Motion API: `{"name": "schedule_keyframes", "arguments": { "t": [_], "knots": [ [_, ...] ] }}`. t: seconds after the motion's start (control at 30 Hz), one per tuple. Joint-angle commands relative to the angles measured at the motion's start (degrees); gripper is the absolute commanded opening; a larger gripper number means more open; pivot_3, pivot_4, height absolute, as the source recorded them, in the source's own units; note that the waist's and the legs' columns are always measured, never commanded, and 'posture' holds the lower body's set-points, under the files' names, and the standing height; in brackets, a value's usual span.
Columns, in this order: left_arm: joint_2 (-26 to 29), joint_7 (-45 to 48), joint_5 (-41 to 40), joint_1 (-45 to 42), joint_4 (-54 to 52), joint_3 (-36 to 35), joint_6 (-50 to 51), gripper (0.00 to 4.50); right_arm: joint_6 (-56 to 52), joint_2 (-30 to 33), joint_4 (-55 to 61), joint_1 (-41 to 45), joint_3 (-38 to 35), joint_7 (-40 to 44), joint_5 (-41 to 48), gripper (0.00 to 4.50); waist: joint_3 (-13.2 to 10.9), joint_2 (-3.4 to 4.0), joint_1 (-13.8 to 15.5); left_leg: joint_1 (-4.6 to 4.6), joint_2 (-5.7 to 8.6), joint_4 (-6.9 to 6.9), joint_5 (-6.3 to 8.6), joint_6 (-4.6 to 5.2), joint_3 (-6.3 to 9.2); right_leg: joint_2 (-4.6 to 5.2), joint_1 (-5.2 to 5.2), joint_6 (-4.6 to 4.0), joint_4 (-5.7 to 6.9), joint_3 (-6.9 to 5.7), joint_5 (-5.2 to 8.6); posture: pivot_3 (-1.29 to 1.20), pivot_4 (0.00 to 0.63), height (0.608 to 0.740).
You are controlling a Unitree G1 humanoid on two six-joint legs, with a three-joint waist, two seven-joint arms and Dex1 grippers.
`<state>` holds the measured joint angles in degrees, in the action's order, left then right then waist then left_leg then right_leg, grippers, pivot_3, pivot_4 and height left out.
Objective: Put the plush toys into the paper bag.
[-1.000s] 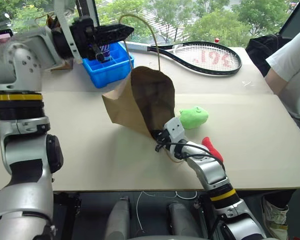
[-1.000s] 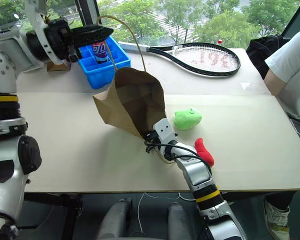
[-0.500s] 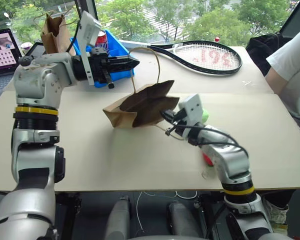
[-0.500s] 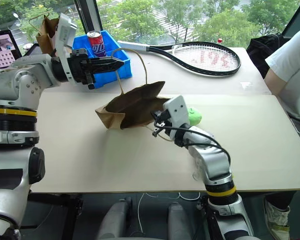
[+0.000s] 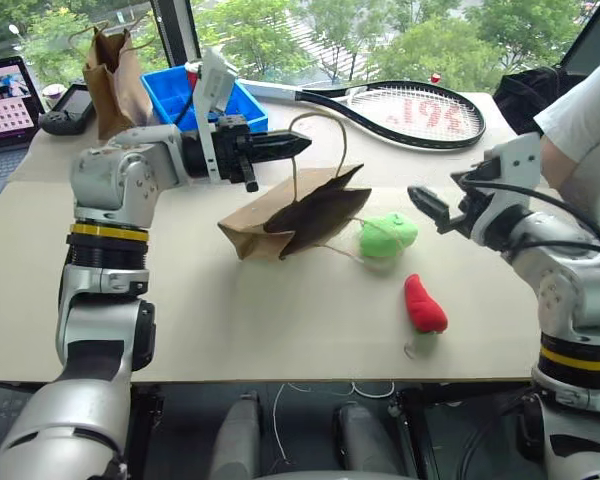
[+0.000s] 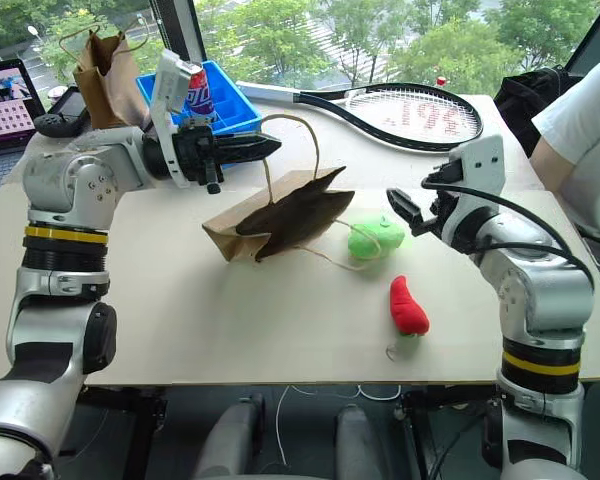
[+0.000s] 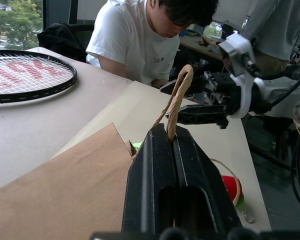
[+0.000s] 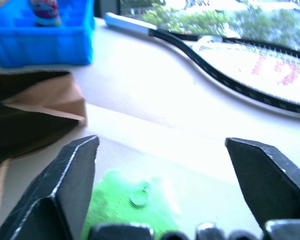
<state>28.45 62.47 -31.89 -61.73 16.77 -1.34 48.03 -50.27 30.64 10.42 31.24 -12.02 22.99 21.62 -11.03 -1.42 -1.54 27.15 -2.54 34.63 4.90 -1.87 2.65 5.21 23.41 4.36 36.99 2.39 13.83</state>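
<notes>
The rounded light-green plush toy (image 5: 388,235) lies on the table just beside the mouth of the slumped light-brown kraft paper bag (image 5: 298,215), the elongated red plush toy (image 5: 423,304) nearer the table's edge. Both look light and squashy, best pinched across the middle. The left gripper (image 5: 280,149) is clamped on the bag's twine handle (image 7: 177,97); the right gripper (image 8: 162,187) hangs over the green toy, fingers wide apart.

The paper bag (image 5: 295,215) is matt, creased brown kraft paper with rough twisted twine handles, and the 2 plush toys, a green one (image 5: 388,234) and a red one (image 5: 423,303), look soft and fuzzy. The counter (image 5: 280,310) is a smooth, matt pale board. The left hand (image 7: 172,150) has smooth, slightly glossy black plastic fingers, the crate (image 5: 180,95) is shiny blue plastic, and the racket (image 5: 400,110) has a glossy black frame.
</notes>
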Motion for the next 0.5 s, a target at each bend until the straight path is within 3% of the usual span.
{"name": "schedule_keyframes", "arguments": {
  "t": [0.03, 0.2, 0.3, 0.5],
  "knots": [
    [-0.1, -1.4, -2.6, 0.1, -4.7, -2.0, 2.0, 0.00, 6.4, -1.9, -10.8, 2.6, 3.1, -0.2, -3.4, 4.47, 0.0, 0.01, -0.2, 0.01, 0.01, 0.00, 0.00, 0.00, 0.00, 0.01, 0.01, 0.01, 0.02, 0.01, 0.00, 0.00, 0.150, 0.740],
    [0.5, -2.9, -3.7, 1.0, -7.0, -2.6, 3.9, 0.00, 9.9, -3.8, -20.4, 3.2, 6.9, 3.7, -4.7, 4.47, 0.0, 0.02, -0.4, 0.02, 0.03, 0.02, 0.00, 0.00, -0.01, 0.01, -0.01, 0.03, 0.01, 0.02, 0.01, 0.00, 0.150, 0.740],
    [1.0, -3.5, -3.9, 1.4, -7.7, -3.0, 4.3, 0.00, 10.3, -4.7, -21.7, 2.2, 6.9, 4.6, -4.5, 3.76, 0.0, 0.02, -0.5, 0.01, 0.03, 0.02, 0.00, 0.00, 0.00, 0.01, -0.02, 0.04, 0.01, 0.02, 0.01, 0.00, 0.150, 0.740],
    [0.7, -4.6, -4.2, 1.6, -8.1, -3.0, 4.7, 0.00, 11.4, -1.9, -18.7, 1.1, 1.9, 4.7, -3.3, 1.75, 0.0, 0.02, -0.4, -0.04, 0.04, 0.02, 0.00, 0.00, 0.01, 0.02, -0.07, 0.04, 0.01, 0.01, 0.01, 0.00, 0.150, 0.740]
  ]
}}
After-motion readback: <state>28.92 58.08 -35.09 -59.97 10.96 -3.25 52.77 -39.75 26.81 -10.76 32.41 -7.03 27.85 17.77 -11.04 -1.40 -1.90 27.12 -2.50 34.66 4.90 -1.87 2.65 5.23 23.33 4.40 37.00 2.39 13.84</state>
